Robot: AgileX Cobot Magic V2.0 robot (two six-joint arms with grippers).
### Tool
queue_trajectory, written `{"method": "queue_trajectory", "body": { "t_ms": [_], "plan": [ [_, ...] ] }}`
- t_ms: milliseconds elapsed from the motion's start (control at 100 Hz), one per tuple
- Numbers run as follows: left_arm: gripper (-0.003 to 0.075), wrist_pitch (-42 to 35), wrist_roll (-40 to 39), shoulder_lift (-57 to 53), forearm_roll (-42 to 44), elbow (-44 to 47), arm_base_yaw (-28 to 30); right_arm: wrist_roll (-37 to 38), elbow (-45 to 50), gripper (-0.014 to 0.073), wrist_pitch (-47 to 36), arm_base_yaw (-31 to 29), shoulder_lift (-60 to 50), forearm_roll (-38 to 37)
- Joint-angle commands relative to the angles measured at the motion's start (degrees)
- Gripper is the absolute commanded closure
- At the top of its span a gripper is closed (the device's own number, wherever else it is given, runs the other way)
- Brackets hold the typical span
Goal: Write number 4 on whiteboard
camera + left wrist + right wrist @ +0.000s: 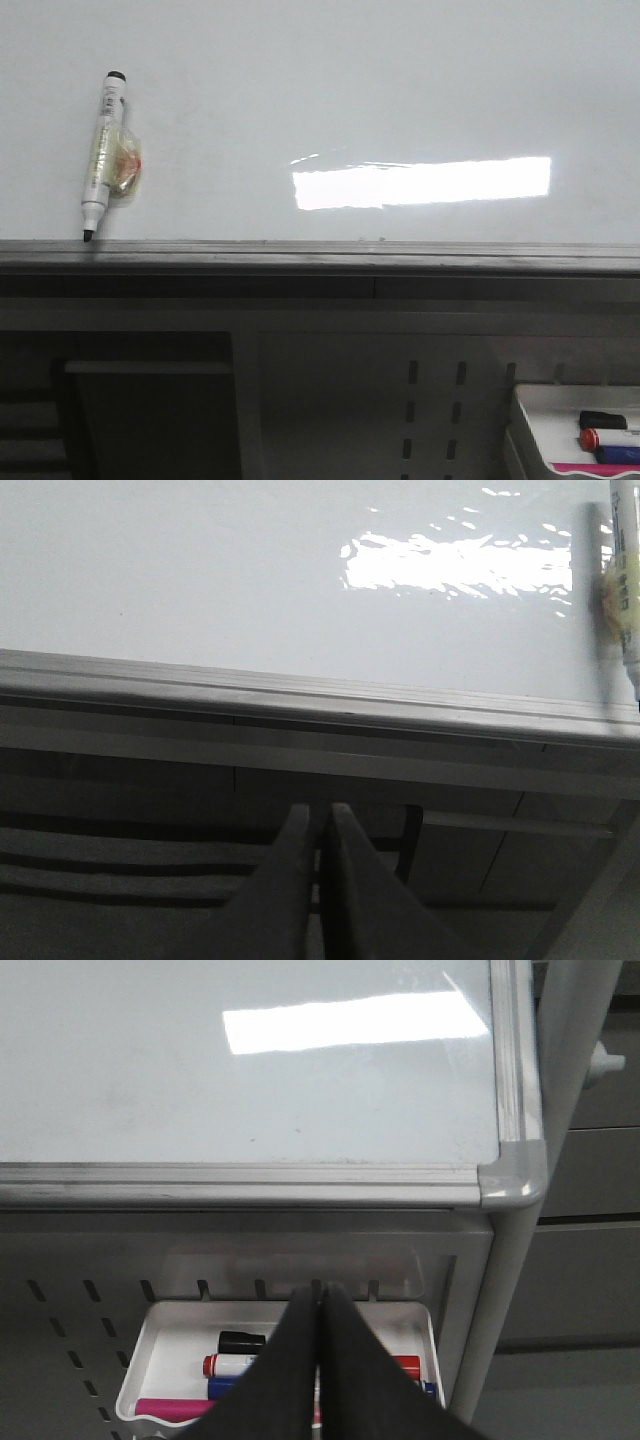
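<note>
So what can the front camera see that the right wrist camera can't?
Only the front view shows the uncapped marker leaning on the whiteboard, its tip on the ledge. Only the right wrist view shows the board's rounded corner and the shut right end effector. Both show the blank whiteboard, the glare, and the marker tray.

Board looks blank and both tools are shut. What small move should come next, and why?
Probably open the left tool and reach toward the marker standing uncapped on the ledge. The whiteboard shows no stroke, and both the left and right tool are shut and empty.
</note>
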Motion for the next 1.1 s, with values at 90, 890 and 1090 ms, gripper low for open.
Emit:
{"method": "queue_trajectory", "body": {
  "t_ms": [90,890,1090],
  "plan": [
    [0.0741,-2.48,-0.05,-1.38,0.0,2.02,-0.44,0.0,1.11,0.0648,-0.91,-0.38,-0.96,-0.63],
    [0.0741,-5.12,-0.05,-1.38,0.25,2.02,-0.44,0.0,1.11,0.0648,-4.43,-0.38,-0.96,-1.18],
    [0.0741,-7.46,-0.05,-1.38,0.25,2.02,-0.44,0.0,1.11,0.0648,-20.04,-0.38,-0.96,-1.18]
  ]
}}
